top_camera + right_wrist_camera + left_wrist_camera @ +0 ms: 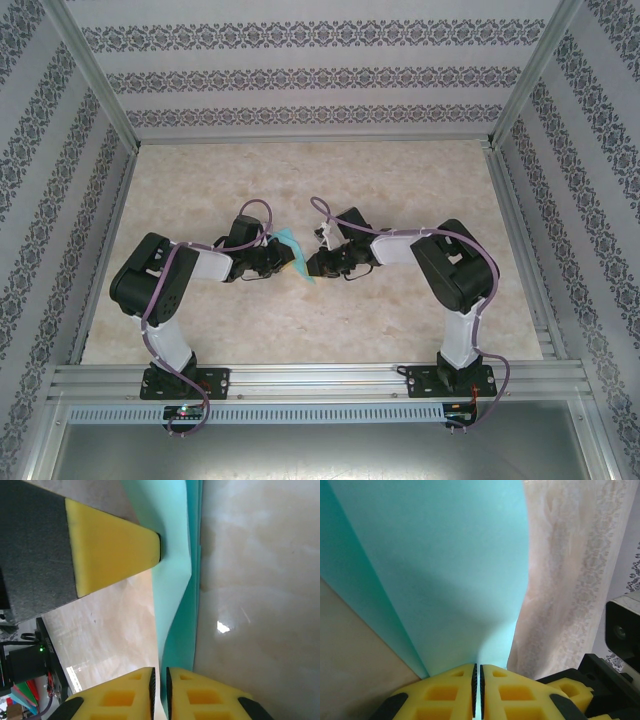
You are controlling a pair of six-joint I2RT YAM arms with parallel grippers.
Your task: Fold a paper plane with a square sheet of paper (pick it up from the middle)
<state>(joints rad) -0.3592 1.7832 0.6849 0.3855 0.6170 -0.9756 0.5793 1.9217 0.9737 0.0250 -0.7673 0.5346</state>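
- Two black-and-white robot arms lean in from the near edge of the pale marbled desk (400, 180), and their tips almost meet over its middle.
- There are two sets of yellow foam-padded fingers, the left fingers (283, 258) and the right fingers (313, 264).
- I count just one thin teal sheet of paper (296, 252). It is held up off the desk in the narrow gap between the two wrists.
- In the left wrist view, the left fingers (474, 692) are pressed almost flat together, and the sheet (445, 570) rises straight out of the slit between the fingers. They are pinching it.
- In the right wrist view, the right fingers (154, 695) show a small but clear gap. The sheet's (175, 580) lower edge runs down into that gap, but they are not closed on it.
- One of the left arm's yellow fingertips (117, 550) also shows in the right wrist view, touching the sheet further up.
- Along that edge the sheet shows at least two layers, and it is bent rather than flat.
- From above, the wrists cover most of the sheet and leave only a small teal sliver showing.
- Both wrist views cut off the sheet's far end, so I cannot make out its full outline or count its folds.
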